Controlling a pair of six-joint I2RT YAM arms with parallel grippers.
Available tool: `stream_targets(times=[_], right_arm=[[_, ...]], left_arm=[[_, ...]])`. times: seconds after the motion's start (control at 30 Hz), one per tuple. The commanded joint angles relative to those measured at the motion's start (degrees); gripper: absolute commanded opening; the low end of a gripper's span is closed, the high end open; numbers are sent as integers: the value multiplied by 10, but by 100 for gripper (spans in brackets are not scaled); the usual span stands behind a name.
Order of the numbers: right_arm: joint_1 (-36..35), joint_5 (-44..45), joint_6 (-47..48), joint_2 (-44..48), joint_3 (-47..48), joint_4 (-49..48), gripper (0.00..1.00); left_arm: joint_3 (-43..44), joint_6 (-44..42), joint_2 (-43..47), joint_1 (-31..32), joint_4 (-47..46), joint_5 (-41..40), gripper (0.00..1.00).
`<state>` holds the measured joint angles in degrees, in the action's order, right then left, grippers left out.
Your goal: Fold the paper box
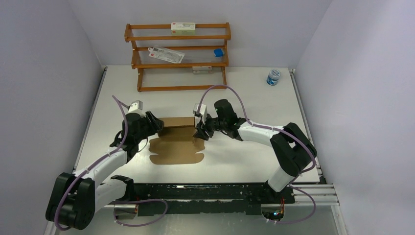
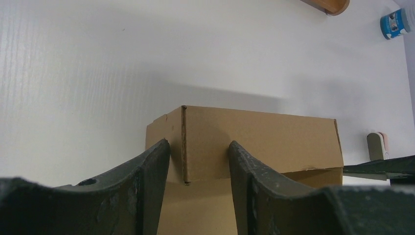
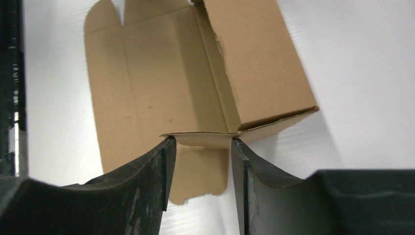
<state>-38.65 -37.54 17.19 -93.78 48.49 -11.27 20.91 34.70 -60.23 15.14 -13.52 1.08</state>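
The paper box point(image 1: 176, 147) is plain brown cardboard, partly folded: its far part stands up as a low wall point(image 1: 177, 122) and the near part lies flat on the table. My left gripper point(image 1: 157, 125) is at the wall's left end. In the left wrist view it point(image 2: 198, 149) is open, and the box's corner crease point(image 2: 184, 142) shows between the fingertips. My right gripper point(image 1: 199, 131) is at the right end. In the right wrist view it point(image 3: 200, 144) is open, with a side flap point(image 3: 203, 138) lying edge-on across the fingertips. The flat sheet point(image 3: 142, 88) lies beyond.
A wooden rack point(image 1: 177, 56) holding printed cartons stands at the back. A blue-lidded jar point(image 1: 273, 77) sits at the back right and also shows in the left wrist view point(image 2: 394, 22). A small pink-and-white item point(image 2: 377, 146) shows to the right of the box.
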Motion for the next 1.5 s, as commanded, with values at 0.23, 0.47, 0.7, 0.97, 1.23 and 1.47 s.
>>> stream_targets(times=[0.23, 0.47, 0.7, 0.97, 1.23, 1.47], right_arm=[[-1, 129, 27, -20, -6, -86, 33], [-9, 166, 19, -33, -12, -135, 48], [-15, 194, 19, -68, -7, -184, 55], [-21, 200, 13, -90, -5, -242, 50], [-23, 194, -2, -122, 6, -279, 34], [-31, 246, -17, -113, -20, -327, 20]], left_arm=[[28, -16, -23, 1, -8, 3, 53], [32, -28, -38, 1, -11, 18, 53], [35, -34, -44, 1, -13, 30, 53], [37, -39, -60, 1, -21, 52, 53], [40, -42, -60, 1, -20, 59, 52], [39, -38, -56, 1, -26, 71, 52]])
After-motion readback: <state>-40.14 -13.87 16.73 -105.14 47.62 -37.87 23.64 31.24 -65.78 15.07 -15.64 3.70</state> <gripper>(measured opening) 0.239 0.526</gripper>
